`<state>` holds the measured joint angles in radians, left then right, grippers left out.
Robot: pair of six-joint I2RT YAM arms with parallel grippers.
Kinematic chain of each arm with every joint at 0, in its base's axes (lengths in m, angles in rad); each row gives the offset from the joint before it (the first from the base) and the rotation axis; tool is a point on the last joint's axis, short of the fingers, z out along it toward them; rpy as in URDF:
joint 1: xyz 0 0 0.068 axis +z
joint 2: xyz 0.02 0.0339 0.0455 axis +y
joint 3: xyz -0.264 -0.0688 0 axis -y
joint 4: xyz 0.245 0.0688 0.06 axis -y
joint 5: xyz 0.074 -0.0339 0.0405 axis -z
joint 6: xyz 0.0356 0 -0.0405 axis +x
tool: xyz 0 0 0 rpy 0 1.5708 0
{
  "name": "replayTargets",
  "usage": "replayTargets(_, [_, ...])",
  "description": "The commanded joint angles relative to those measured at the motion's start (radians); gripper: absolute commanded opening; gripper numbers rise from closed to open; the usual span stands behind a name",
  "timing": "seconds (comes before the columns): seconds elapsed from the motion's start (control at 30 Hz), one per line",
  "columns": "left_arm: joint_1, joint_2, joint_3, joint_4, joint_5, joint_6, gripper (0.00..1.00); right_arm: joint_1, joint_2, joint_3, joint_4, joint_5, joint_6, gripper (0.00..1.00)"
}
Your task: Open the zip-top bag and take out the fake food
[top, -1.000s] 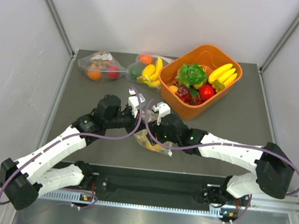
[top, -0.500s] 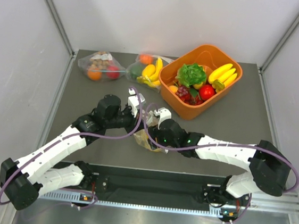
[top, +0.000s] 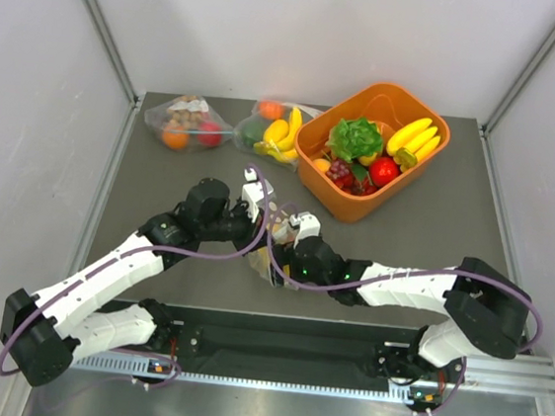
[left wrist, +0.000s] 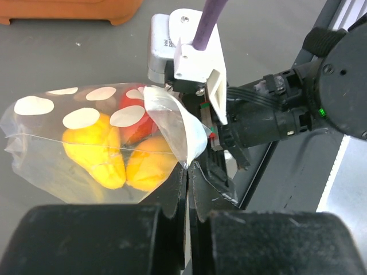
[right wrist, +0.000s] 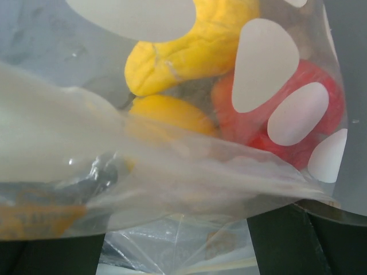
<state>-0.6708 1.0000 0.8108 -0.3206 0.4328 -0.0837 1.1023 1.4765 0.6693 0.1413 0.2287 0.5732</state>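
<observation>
Bag-opening step: left gripper [left wrist: 188,175] clamps the rim of the zip-top bag [left wrist: 80,118]; right gripper [right wrist: 178,246], jaws spread wide, seemingly holds nothing. Next, it likely must catch the opposite rim.

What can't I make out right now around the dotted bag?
- Top view: zip-top bag mostly hidden under both wrists.
- Right wrist view: bag film covers the tips of the right pincer; contact unclear.
- Left wrist view: left pincer pinches a bag edge; whether the zip is open is unreadable.
- Count of fake food masked by dots and film.

zip-top bag [top: 269,263] mostly hidden beneath arms [top: 399,278], right tool [right wrist: 175,252] cut off below
</observation>
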Motion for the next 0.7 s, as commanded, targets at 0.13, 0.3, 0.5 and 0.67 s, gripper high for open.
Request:
replayTargets(0.13, [0.0, -0.011, 0.019, 0.089, 0.02, -0.002, 0.0, 0.019, 0.11, -0.017, 0.05, 0.095, 0.043, 0.89])
replayTargets(0.3, [-0.003, -0.011, 0.019, 0.087, 0.03, -0.004, 0.0, 0.025, 0.143, -0.026, 0.119, 0.158, 0.051, 0.84])
replayTargets(0.5, [-0.004, -0.011, 0.019, 0.087, 0.003, -0.004, 0.0, 0.044, 0.049, -0.12, 0.224, 0.251, 0.057, 0.53])
replayTargets(0.67, [-0.004, -0.005, 0.024, 0.072, -0.074, -0.007, 0.0, 0.056, -0.129, -0.21, 0.233, 0.302, 0.048, 0.47])
